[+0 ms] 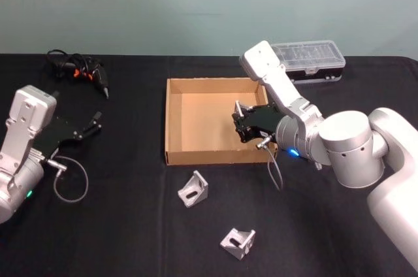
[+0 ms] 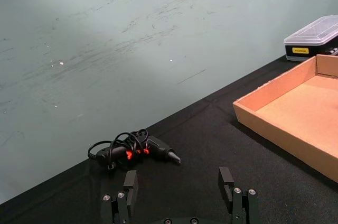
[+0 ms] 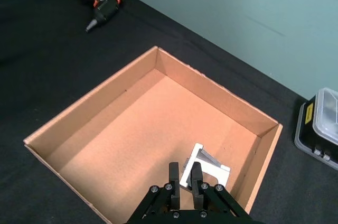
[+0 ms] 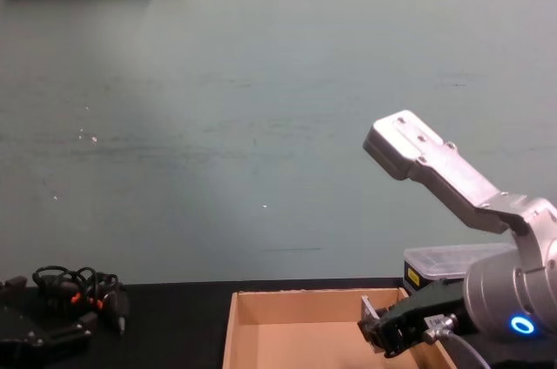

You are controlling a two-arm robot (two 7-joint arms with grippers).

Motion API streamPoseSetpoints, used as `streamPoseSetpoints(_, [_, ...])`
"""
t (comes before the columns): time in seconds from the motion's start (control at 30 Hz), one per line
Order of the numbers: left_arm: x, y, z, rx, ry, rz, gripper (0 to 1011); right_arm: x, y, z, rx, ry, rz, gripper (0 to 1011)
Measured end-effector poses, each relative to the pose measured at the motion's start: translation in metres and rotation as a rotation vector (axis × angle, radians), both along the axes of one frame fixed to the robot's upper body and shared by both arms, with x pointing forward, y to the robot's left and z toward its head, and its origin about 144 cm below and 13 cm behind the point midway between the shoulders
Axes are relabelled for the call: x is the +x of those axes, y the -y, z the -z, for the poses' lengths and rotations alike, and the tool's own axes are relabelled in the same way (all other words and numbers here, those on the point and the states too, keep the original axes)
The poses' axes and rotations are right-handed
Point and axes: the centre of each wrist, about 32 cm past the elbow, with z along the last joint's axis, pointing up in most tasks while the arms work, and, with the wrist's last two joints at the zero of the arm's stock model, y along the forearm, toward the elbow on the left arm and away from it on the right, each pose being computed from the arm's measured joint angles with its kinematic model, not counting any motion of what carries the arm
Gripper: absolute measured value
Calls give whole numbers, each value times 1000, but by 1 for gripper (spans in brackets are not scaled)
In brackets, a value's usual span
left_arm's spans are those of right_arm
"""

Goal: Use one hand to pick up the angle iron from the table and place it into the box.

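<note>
The brown cardboard box lies open on the black table. My right gripper hovers above the box's right half, shut on a silver angle iron that hangs over the box floor near the right wall. The chest view shows this angle iron at the fingertips of the right gripper, just above the box rim. Two more angle irons rest on the table in front of the box. My left gripper is parked open at the left.
A black power tool with a coiled cable lies at the back left. A clear-lidded plastic case stands behind the box at the right. A loose cable loop hangs by the left arm.
</note>
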Motion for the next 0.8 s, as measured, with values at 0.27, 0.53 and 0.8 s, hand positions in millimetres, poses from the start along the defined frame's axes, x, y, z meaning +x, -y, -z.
streamPoseSetpoints(0.27, [0, 0, 0, 0, 0, 0, 1000, 4, 0, 6, -9, -12, 14, 132])
streamPoseSetpoints(0.53, [0, 0, 0, 0, 0, 0, 1000, 5, 2, 10, 1, -28, 17, 132])
streamPoseSetpoints(0.8, [0, 0, 0, 0, 0, 0, 1000, 7, 3, 10, 11, -35, 12, 273])
